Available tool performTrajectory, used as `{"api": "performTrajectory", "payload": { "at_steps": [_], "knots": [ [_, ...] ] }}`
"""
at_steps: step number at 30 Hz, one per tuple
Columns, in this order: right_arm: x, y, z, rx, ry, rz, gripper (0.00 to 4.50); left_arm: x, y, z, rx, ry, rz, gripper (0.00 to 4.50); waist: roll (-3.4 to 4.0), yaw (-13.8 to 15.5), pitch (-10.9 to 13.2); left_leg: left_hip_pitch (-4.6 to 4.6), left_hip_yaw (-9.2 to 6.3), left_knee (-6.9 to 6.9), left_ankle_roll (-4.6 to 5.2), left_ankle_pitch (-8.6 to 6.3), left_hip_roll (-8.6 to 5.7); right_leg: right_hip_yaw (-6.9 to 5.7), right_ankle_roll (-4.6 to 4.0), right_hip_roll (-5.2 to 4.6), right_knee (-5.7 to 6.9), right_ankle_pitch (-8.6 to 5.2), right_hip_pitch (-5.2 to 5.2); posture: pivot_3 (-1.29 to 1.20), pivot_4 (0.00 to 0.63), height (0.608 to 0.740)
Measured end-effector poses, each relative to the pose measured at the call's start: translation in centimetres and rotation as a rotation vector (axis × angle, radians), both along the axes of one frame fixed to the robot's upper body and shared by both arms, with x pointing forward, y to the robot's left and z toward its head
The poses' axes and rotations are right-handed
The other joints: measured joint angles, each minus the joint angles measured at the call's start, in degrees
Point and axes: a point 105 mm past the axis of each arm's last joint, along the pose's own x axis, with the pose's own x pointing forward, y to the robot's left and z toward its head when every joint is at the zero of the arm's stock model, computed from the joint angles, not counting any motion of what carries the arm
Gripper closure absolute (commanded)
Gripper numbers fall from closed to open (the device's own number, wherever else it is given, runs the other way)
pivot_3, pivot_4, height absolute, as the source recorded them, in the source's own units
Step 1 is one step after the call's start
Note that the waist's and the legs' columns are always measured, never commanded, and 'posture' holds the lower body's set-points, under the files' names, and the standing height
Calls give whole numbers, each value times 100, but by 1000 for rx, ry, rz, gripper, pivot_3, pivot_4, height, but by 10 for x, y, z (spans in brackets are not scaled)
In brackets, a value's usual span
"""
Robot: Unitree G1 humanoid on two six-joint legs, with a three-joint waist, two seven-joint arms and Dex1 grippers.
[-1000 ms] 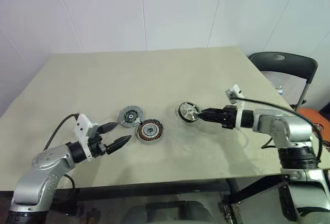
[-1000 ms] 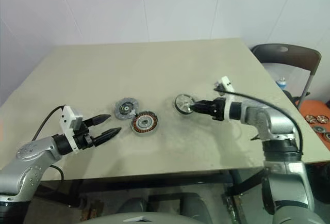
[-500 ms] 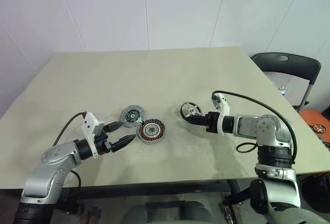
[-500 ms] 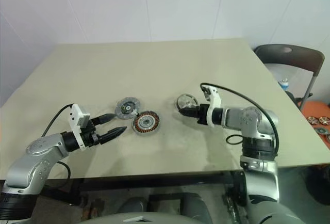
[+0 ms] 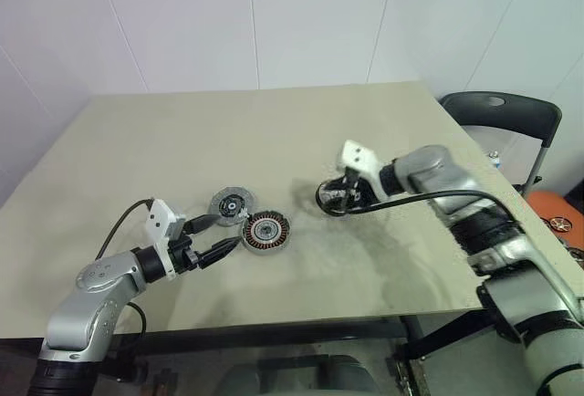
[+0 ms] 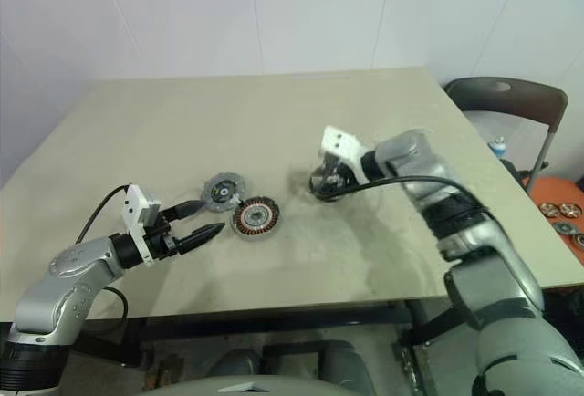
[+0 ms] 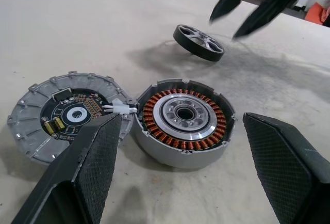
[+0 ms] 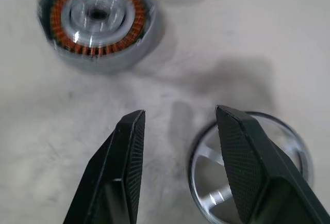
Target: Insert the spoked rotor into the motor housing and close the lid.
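The right gripper [image 8: 178, 126] has its jaws spread above the rotor [image 7: 198, 42], gripping nothing; the left gripper [image 7: 178, 146] has its jaws wide apart before the housing [image 7: 184, 122]. The rotor lies flat on the table [image 5: 182, 140] (lid [image 7: 67, 115] touching the housing). The pick-up is in hand; next, lower and pinch the rim.
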Motion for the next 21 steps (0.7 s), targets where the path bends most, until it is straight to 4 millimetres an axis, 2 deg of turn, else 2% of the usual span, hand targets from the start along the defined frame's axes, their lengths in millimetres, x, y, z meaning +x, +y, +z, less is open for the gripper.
{"api": "performTrajectory", "payload": {
  "at_steps": [5, 9, 15, 21],
  "knots": [
    [17, 18, 9, -8, -43, 56, 2227, -5, 2, -2, 4, 2, 18, 484, 1, -3, 0, -7, -8, -10, -2, -1, 1, 3, -1, -11, 3, 2, -14, 0, 0, 740],
    [27, 8, 9, -18, -41, 23, 2227, -11, 8, -8, 11, 23, 52, 484, 3, 39, 1, -14, -15, -10, -3, -2, -4, 0, -15, -20, 1, -5, -15, 0, 0, 740],
    [23, -8, 0, -99, -39, 96, 2227, -11, 10, -3, 15, 1, 67, 484, 9, 4, 5, -14, -13, -10, -3, -2, -5, 1, -16, -18, 3, -6, -17, 0, 0, 740],
    [34, -8, 17, -191, -205, 173, 2227, -9, 9, -1, 15, -7, 68, 484, 14, -20, 7, -8, -11, -10, -4, -1, -2, 2, -6, -12, 16, 1, -20, 0, 0, 740]
  ]
}}
